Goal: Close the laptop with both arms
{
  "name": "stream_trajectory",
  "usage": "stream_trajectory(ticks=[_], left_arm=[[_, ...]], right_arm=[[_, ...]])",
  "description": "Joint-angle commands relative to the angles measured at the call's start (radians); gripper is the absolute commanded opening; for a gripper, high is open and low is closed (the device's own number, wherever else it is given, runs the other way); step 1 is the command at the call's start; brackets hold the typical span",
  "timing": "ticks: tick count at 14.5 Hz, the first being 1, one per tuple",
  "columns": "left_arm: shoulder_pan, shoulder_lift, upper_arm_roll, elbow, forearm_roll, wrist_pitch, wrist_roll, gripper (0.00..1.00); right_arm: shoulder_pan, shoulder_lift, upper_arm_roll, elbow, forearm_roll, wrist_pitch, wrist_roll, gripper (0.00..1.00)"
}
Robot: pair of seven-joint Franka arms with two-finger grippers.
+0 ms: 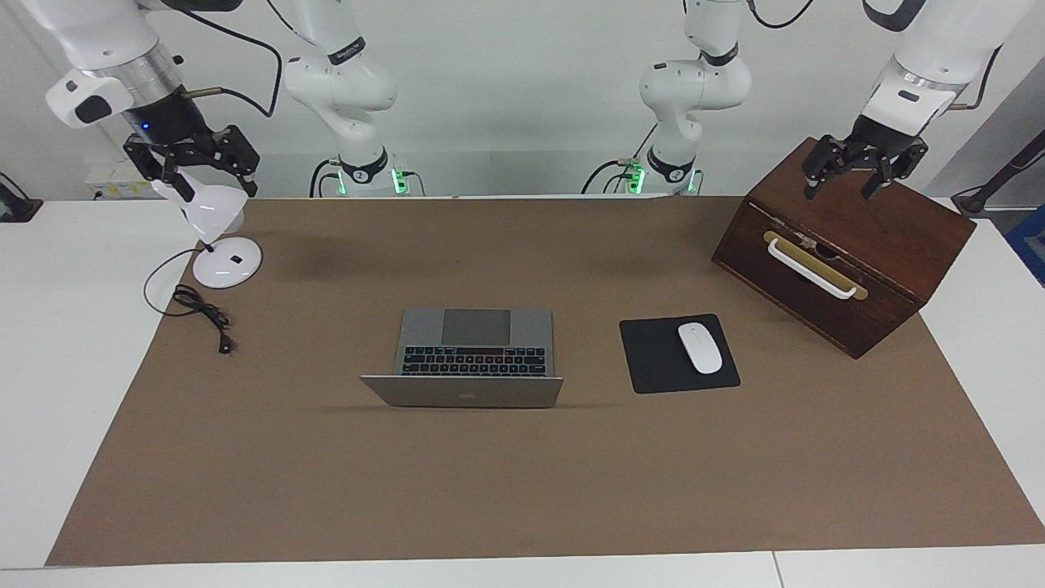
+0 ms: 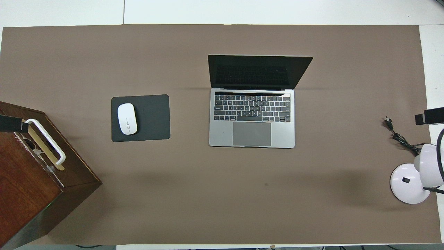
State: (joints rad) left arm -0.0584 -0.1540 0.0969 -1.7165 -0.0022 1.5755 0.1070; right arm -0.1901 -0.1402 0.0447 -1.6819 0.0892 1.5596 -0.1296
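Observation:
The silver-grey laptop (image 1: 475, 347) (image 2: 252, 118) stands open in the middle of the brown mat, keyboard toward the robots, dark screen tilted back away from them. My left gripper (image 1: 841, 189) hangs open in the air over the wooden box, well apart from the laptop. My right gripper (image 1: 200, 175) hangs open over the white desk lamp, also well away from the laptop. Neither gripper holds anything. In the overhead view only a black tip of each shows, the left gripper (image 2: 8, 124) and the right gripper (image 2: 430, 116), at the frame's edges.
A dark wooden box (image 1: 849, 245) (image 2: 31, 180) with a white handle sits toward the left arm's end. A white mouse (image 1: 700, 348) lies on a black mouse pad (image 1: 653, 359) beside the laptop. A white lamp (image 1: 227, 261) and its black cable (image 1: 204, 314) sit toward the right arm's end.

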Motion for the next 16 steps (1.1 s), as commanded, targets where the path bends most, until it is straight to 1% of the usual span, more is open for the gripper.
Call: stream_trajectory(ticks=[1, 7, 16], left_arm=[[0.009, 0.013, 0.000, 0.020, -0.013, -0.003, -0.007, 1.00], [0.009, 0.013, 0.003, 0.021, -0.012, 0.000, -0.006, 1.00], [-0.001, 0.011, 0.000, 0.021, -0.012, -0.009, -0.009, 1.00]], right_arm=[[-0.022, -0.022, 0.010, -0.018, -0.009, -0.009, -0.013, 1.00], [-0.023, -0.018, 0.010, -0.015, -0.009, 0.028, -0.010, 1.00], [-0.023, -0.018, 0.010, -0.015, -0.009, 0.033, -0.013, 1.00]])
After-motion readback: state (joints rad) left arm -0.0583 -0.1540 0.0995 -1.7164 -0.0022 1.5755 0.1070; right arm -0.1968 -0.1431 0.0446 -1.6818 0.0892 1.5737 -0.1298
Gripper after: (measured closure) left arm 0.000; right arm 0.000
